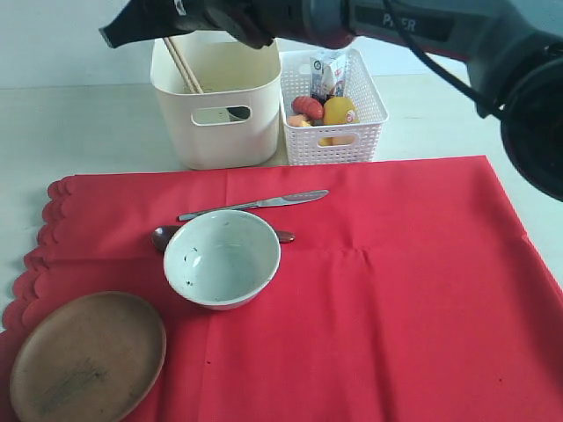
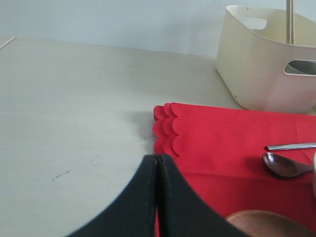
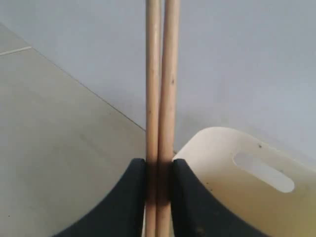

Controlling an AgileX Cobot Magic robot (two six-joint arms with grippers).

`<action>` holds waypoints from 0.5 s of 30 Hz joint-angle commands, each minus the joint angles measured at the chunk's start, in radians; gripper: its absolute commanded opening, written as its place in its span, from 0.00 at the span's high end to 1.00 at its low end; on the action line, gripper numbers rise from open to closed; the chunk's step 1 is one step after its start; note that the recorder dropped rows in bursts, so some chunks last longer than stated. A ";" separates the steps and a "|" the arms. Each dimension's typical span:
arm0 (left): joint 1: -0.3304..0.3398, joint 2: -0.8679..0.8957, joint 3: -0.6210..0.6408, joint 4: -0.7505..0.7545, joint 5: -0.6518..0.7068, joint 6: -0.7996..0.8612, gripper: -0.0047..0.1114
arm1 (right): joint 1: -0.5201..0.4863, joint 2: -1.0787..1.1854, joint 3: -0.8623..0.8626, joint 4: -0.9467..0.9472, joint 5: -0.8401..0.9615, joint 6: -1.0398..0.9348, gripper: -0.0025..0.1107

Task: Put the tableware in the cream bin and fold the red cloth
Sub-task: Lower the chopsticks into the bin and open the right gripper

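Observation:
My right gripper is shut on the pair of wooden chopsticks, holding them over the cream bin, with their lower ends inside it. On the red cloth lie the steel knife, the dark spoon, the speckled bowl and the wooden plate. My left gripper is shut and empty, low over the table beside the cloth's scalloped edge. It is out of the exterior view.
A white lattice basket with toy food and a milk carton stands right beside the cream bin. Something grey shows through the bin's oval cut-out. Bare table lies to the left of the cloth.

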 commanded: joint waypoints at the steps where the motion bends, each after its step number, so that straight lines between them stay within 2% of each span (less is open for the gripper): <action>1: 0.002 -0.006 0.002 0.000 -0.011 0.001 0.96 | -0.022 0.040 -0.013 -0.016 -0.038 -0.006 0.98; 15: 0.002 -0.006 0.002 0.000 -0.011 -0.001 0.96 | -0.041 0.106 -0.013 -0.009 -0.038 0.100 0.97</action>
